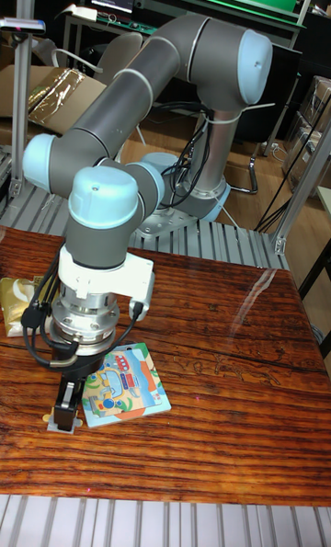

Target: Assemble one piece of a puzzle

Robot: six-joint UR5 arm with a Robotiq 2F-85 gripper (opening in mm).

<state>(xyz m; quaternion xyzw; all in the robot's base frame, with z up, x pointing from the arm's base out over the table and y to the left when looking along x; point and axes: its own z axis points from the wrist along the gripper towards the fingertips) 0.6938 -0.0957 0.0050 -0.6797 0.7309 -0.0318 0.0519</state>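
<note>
- Wooden worktop (pixel 211 418) spreads nearest, below everything.
- Pincer (pixel 67 411) hangs low; its opening cannot be told.
- Puzzle board (pixel 126 386) lies just right of it, touching or nearly.

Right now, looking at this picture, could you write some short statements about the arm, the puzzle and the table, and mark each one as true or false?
1. The puzzle board lies flat on the wooden table. True.
2. The end effector is down at the left edge of the puzzle board. True.
3. The puzzle board sits at the right end of the table. False: it is near the left front part.
4. The table top is white plastic. False: it is dark reddish wood with visible grain.
5. A yellowish bag lies at the left edge of the table, behind the end effector. True.
</note>
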